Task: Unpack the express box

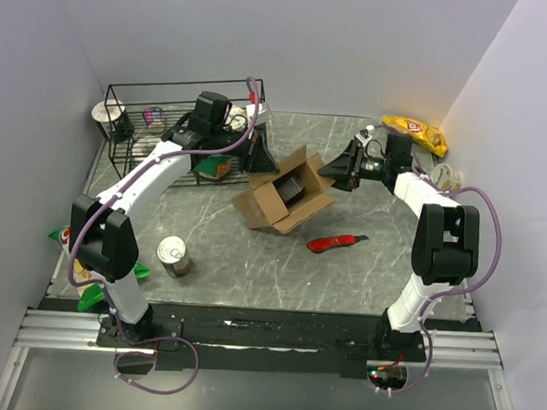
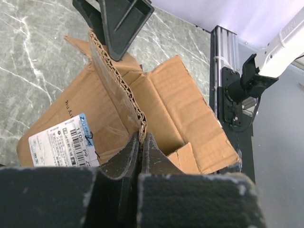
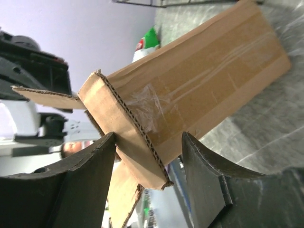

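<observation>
Grey marbled counter [image 1: 251, 269] enclosed by plain pale walls, seen from above and from both wrists. The express box [image 1: 283, 201] lies at mid-counter, flaps thrown open, and serves as the reference for all positions.

Left arm: rises from its base and reaches in a long arc to the box's far-left corner. The left pincer [image 2: 140, 137] has its fingers pressed together on the corrugated edge of an upright flap. A white printed label [image 2: 61, 142] lies on the panel beside that flap, its lower end cut off by the pincer body.

Right arm: upper link stands upright, forearm folded level toward the box's right side. The right pincer [image 3: 148, 137] is spread apart, straddling a taped flap; whether either finger touches the cardboard cannot be told.

The box interior is dark from above, and its contents cannot be made out.

Behind the box to the left stands a black wire basket [image 1: 169, 96]. A red utility knife [image 1: 334, 243] lies just near-right of the box, and a tin can [image 1: 173, 255] near-left, well apart.
</observation>
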